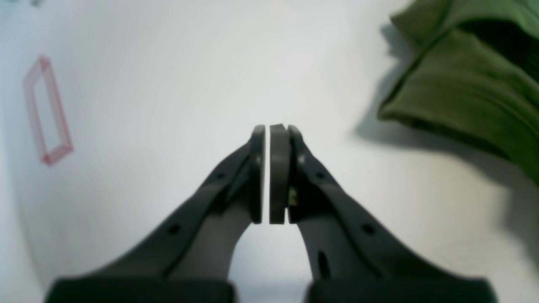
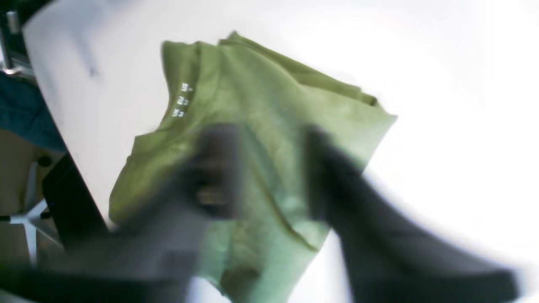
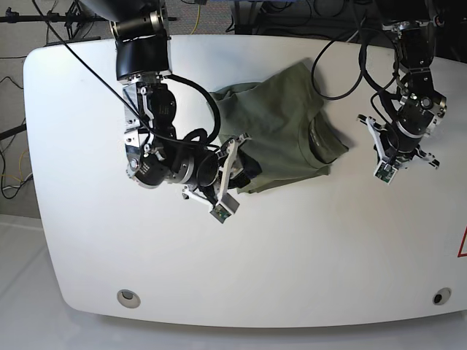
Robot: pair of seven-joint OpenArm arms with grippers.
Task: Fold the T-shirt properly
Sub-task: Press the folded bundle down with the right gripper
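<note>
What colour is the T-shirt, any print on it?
Plain olive green T-shirt, just small white label print inside the neck; clearest in the right wrist view.

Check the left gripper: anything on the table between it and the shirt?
Nothing visible. The left gripper hangs shut over bare white table, and the T-shirt lies off to one side with only tabletop between them. The right gripper is already over the T-shirt itself.
</note>
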